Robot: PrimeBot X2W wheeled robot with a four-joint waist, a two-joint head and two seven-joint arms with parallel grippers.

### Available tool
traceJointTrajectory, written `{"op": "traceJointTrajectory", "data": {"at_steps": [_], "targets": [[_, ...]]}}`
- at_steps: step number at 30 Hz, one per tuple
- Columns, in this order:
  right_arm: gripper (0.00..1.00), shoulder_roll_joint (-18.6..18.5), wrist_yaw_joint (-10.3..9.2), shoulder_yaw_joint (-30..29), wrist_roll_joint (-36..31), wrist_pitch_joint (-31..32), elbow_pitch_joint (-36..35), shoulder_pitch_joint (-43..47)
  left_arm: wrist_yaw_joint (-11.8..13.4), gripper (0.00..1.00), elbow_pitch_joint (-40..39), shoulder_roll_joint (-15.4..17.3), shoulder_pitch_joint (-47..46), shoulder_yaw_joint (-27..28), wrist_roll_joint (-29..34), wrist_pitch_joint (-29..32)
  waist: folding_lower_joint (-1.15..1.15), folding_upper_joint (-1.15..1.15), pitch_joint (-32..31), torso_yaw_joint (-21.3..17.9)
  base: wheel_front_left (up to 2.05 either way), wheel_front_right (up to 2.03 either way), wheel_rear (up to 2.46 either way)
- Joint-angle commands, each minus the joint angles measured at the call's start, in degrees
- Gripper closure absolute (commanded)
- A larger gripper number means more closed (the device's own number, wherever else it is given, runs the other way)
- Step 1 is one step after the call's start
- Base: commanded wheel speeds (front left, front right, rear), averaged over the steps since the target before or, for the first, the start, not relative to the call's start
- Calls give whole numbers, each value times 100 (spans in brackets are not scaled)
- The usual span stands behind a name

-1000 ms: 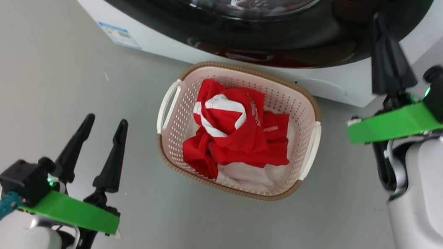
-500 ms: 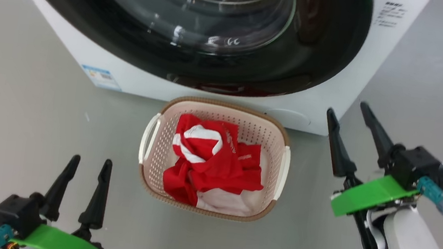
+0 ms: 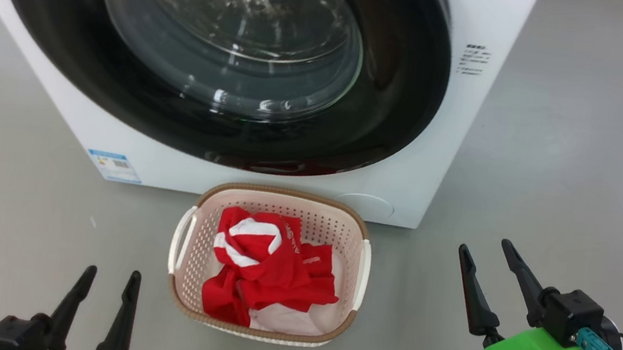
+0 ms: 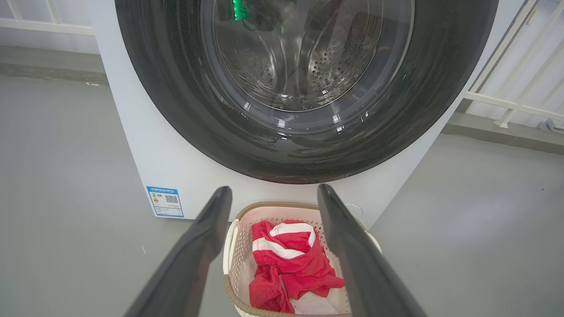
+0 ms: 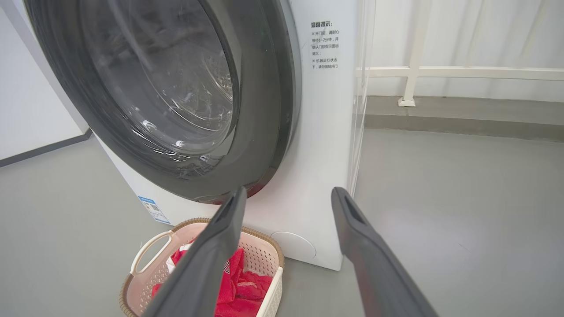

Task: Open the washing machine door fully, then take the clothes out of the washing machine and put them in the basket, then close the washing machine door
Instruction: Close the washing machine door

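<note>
- On the floor [image 3: 556, 169], at 6 o'clock of the washing machine [image 3: 407, 169] in the head view, we find the basket [image 3: 279, 193]. It stands just in front of the white front panel, with its back rim overlapping the panel's lower edge.
- Inside the basket lie the clothes [image 3: 270, 271], a crumpled red heap with white trim on top and white cloth beneath it at 6 o'clock. All of it sits within the rim and nothing hangs over.
- We see the door [image 3: 220, 51] lying against the machine's front, black ring and bulging glass facing us. In the right wrist view its edge sits close to the panel, though we cannot tell whether the latch has caught.
- Through the glass in the left wrist view the drum [image 4: 304, 57] shows bare perforated steel, so we judge it emptied.
- Our left claw [image 3: 113, 272] sits at 8 o'clock of the basket, fingers spread and holding nothing, apart from the near handle.
- Our right claw [image 3: 483, 245] sits at 3 o'clock of the basket, off the machine's 5 o'clock corner. It is likewise released and empty, touching neither door nor basket.
- We judge the opening and the unloading done, and the closing done or all but done. At most, what is left is to make sure the door is pressed fully home.
</note>
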Motion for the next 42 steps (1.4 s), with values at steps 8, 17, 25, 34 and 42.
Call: {"op": "traceJointTrajectory", "data": {"at_steps": [8,17,25,34,42], "targets": [[0,21,-21,32,79,-36,-202,328,-29,0,-146,193,170,343,113,-54,0,0,-372,-378,0,0,0],[0,36,-21,-13,100,-36,-252,634,-29,0,-222,194,368,517,115,-54,0,0,-588,-664,0,0,0],[0,11,-21,-102,108,-36,-311,903,-29,0,-316,161,568,672,204,-54,0,0,-756,-844,0,0,0],[0,-35,-21,-187,123,-36,-368,1116,-29,0,-340,126,722,776,266,-54,0,0,-862,-984,0,0,0],[0,-60,-21,-276,124,-36,-422,1222,-29,0,-351,110,809,812,296,-54,0,0,-913,-1067,0,0,0]]}}
